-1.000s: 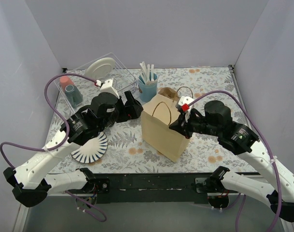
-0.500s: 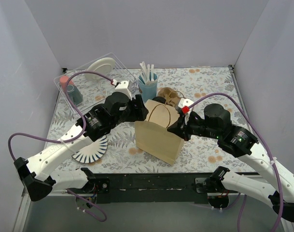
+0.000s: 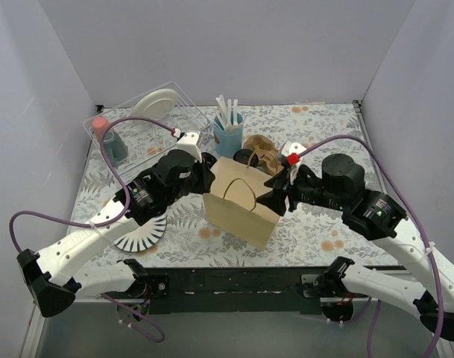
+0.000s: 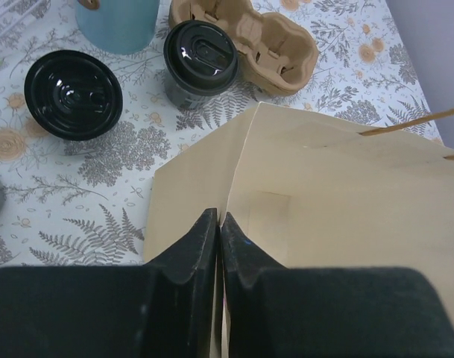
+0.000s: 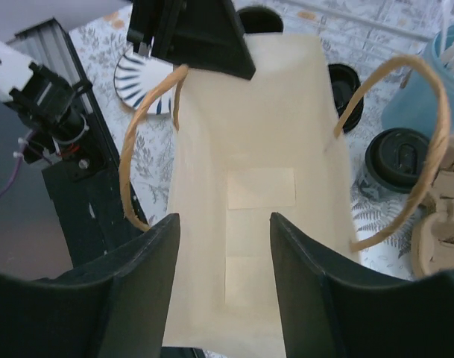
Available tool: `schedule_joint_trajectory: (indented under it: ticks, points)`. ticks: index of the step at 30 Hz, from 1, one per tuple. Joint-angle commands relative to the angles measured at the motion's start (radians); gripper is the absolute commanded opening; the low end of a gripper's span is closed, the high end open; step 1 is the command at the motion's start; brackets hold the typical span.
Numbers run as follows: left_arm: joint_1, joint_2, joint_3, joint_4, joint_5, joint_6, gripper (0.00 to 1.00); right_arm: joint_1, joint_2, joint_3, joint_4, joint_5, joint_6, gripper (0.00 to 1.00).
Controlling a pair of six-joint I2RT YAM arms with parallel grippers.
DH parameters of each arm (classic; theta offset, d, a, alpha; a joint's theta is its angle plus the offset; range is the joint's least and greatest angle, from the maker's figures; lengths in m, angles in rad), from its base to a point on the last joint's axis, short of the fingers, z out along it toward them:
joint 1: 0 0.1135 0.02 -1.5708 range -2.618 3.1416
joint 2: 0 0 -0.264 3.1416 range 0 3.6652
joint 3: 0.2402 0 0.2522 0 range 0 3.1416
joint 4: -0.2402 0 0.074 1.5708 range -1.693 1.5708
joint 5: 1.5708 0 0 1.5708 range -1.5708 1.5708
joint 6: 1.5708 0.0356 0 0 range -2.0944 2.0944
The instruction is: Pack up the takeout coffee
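Observation:
The takeout coffee (image 4: 200,63), a small black cup with a black sip lid, stands behind the brown paper bag (image 3: 238,200) and beside a cardboard cup carrier (image 4: 249,41). It also shows at the right of the right wrist view as the takeout coffee (image 5: 398,158) and from above as the takeout coffee (image 3: 247,157). My left gripper (image 4: 219,216) is shut on the bag's left rim, with the paper pinched between its fingers. The bag (image 5: 260,186) stands with its mouth open. My right gripper (image 5: 224,218) hangs open over its right end, holding nothing.
A loose black lid (image 4: 74,93) and a light blue cup (image 3: 228,134) with white sticks stand behind the bag. A striped plate (image 3: 141,231) lies at the front left. A clear bin (image 3: 122,119) at the back left holds a white plate and small cups.
My left gripper came in from the left and shut on the bag's rim. My right gripper opened and let go of the bag's right edge. The bag shifted a little to the left.

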Motion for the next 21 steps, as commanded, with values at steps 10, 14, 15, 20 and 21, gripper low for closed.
schedule_joint_trajectory:
  ticks: [10, 14, 15, 20, 21]
  points:
    - [-0.002, -0.039, -0.057, 0.031, -0.002, 0.169, 0.06, 0.000, 0.136, 0.373, -0.014, 0.538, 0.030, 0.68]
    - [-0.001, -0.036, -0.029, 0.008, -0.033, 0.180, 0.06, -0.082, 0.205, 0.417, -0.015, 0.586, -0.031, 0.70]
    - [0.004, -0.036, -0.025, 0.009, -0.048, 0.196, 0.07, -0.117, 0.240, 0.424, -0.014, 0.515, -0.034, 0.71]
    - [0.011, -0.029, -0.023, 0.002, -0.024, 0.250, 0.08, -0.421, 0.369, 0.425, 0.012, 0.172, -0.024, 0.69]
    - [0.013, -0.018, -0.020, -0.010, -0.022, 0.262, 0.08, -0.441, 0.419, 0.425, 0.008, 0.114, -0.030, 0.69]
